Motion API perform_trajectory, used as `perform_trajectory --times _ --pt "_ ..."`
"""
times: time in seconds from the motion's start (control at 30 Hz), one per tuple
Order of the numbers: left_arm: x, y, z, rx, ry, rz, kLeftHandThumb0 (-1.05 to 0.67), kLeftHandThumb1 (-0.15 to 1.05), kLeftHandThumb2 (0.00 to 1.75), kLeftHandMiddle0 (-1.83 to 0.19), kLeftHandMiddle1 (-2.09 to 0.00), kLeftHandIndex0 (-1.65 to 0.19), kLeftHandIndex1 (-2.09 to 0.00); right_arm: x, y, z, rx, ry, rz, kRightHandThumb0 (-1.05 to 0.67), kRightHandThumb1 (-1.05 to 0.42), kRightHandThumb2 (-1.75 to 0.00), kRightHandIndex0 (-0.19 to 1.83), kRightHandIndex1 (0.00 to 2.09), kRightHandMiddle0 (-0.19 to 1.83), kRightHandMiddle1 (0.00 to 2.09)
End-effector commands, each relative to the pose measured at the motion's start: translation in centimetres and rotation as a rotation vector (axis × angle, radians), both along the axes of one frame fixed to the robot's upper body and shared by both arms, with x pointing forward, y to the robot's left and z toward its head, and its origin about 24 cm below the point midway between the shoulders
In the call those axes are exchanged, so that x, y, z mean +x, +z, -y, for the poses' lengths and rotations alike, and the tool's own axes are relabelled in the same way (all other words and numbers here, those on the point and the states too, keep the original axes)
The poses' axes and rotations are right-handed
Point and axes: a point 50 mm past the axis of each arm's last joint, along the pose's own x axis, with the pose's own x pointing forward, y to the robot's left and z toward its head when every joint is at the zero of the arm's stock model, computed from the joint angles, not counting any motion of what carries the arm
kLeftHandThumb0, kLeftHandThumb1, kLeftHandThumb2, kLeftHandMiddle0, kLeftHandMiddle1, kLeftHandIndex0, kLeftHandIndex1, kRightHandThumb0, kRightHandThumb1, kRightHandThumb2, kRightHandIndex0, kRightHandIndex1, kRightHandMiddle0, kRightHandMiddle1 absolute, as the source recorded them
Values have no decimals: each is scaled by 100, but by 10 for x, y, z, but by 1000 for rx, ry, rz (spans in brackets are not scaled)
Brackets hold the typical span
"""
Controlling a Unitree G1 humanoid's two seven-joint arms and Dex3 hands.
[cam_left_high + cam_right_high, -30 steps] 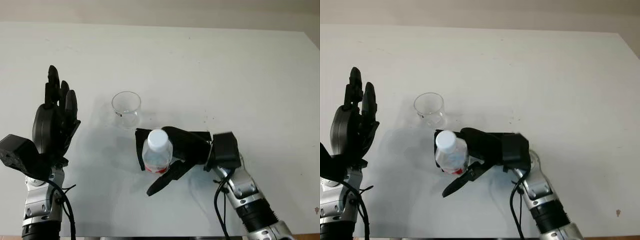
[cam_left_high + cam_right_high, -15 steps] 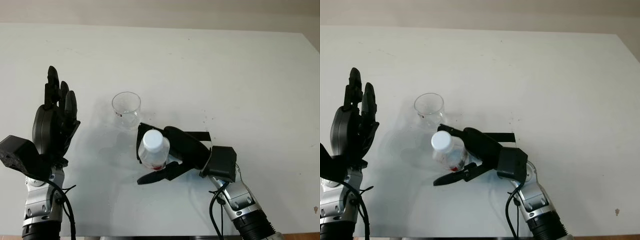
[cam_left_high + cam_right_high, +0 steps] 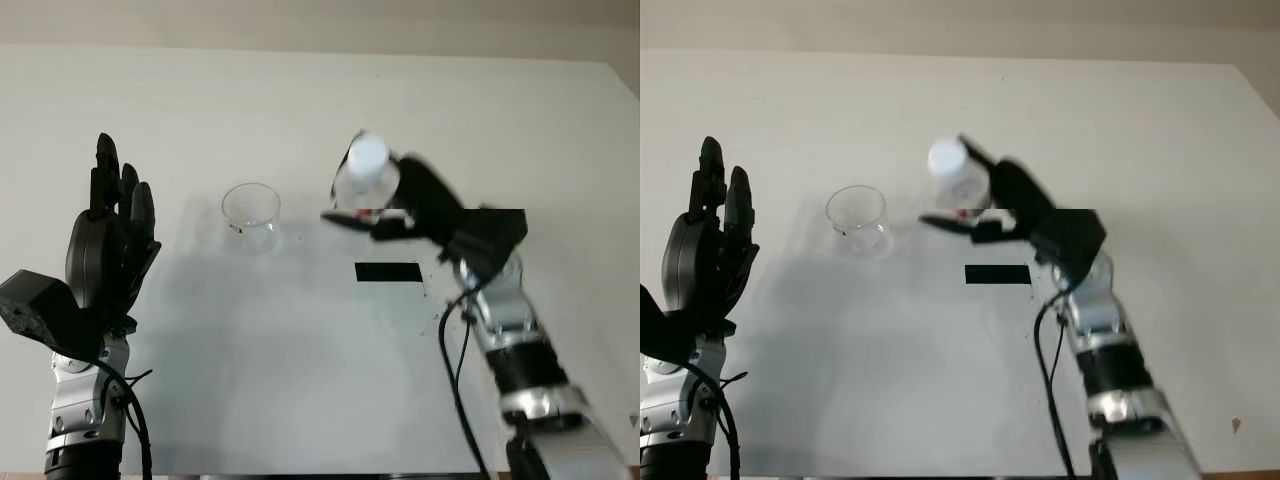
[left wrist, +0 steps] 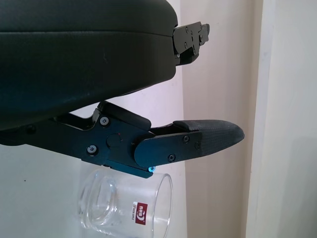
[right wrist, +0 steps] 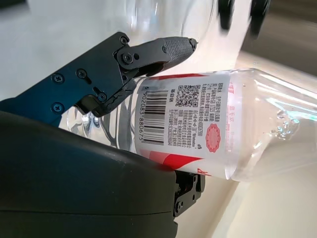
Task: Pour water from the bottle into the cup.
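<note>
A: While the left hand (image 3: 105, 250) is raised upright at the near left edge of the white table (image 3: 330, 110), open and holding nothing, what is the right hand (image 3: 405, 205) doing?

B: The right hand is lifted above the table, to the right of the cup (image 3: 251, 217), its fingers clamped around a clear plastic bottle (image 3: 362, 180) with a white cap.

A: Where is the bottle in relation to the cup?

B: It is held in the air, near the cup but apart from it. The cap faces up toward the head camera. In the right wrist view the bottle (image 5: 218, 131) lies across the palm, showing a red and white label with a barcode, and one finger (image 5: 148, 54) presses against its side.

A: And the cup itself?

B: The clear glass cup stands upright on the table between the two hands. The left wrist view shows it (image 4: 124, 208) with a small red mark on its wall.

A: Anything else on the table?

B: A flat black rectangle (image 3: 389, 271) sits on the surface below the right hand
</note>
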Motion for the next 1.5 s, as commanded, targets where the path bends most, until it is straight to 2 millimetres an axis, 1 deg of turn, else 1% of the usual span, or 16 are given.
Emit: perform_trajectory --times 0.0,0.03,0.1,0.13,0.2,0.27,0.33,0.5,0.6,0.73,0.8,0.9,1.13,1.47 --pt "0 2 0 3 2 12 -73 105 54 19 0 19 0 9 17 -1 -38 -27 72 -14 -101 -33 155 209 157 209" --pt "0 2 0 3 4 12 -73 105 54 19 0 19 0 13 21 -1 -66 -44 89 -12 -100 -32 149 209 149 209" --pt "0 2 0 1 4 11 -73 105 54 19 0 19 0 20 26 -4 -110 -68 102 -11 -101 -29 141 209 140 209" --pt "0 2 1 0 5 11 -73 105 54 19 0 19 0 23 29 -6 -145 -86 116 -11 -102 -25 134 209 134 209" --pt "0 2 1 0 7 10 -73 105 54 19 0 19 0 29 32 -11 -204 -123 129 -15 -104 -19 123 209 124 209" --pt "0 2 1 5 8 10 -73 105 54 19 0 19 0 33 33 -17 -229 -143 136 -14 -105 -17 117 209 118 209" --pt "0 2 1 6 5 9 -73 105 54 19 0 19 0 36 32 -23 -260 -159 143 -15 -105 -18 116 209 116 209" --pt "0 2 2 4 3 8 -73 105 54 19 0 19 0 42 32 -38 -440 -221 216 -19 -105 -17 114 209 113 209" --pt "1 1 2 -5 4 10 -73 105 54 19 0 19 0 45 33 -46 -556 -254 279 -21 -104 -12 113 209 104 209" --pt "0 1 2 0 7 11 -73 105 54 19 0 19 0 47 35 -52 -607 -264 282 -23 -105 -11 110 209 95 209" --pt "0 1 1 -1 6 13 -72 105 54 19 0 19 0 47 37 -56 -644 -272 314 -24 -105 -12 107 209 89 209" --pt "1 1 1 -2 3 12 -72 105 54 19 0 19 0 46 40 -59 -681 -280 374 -24 -105 -12 107 209 82 209" --pt "2 1 1 -4 5 10 -73 105 54 19 0 19 0 45 45 -62 -739 -300 498 -26 -105 -13 111 209 80 209" --pt "2 -1 2 -10 3 0 -73 105 54 19 0 19 0 42 53 -57 -806 -339 675 -29 -105 -15 119 209 81 209"
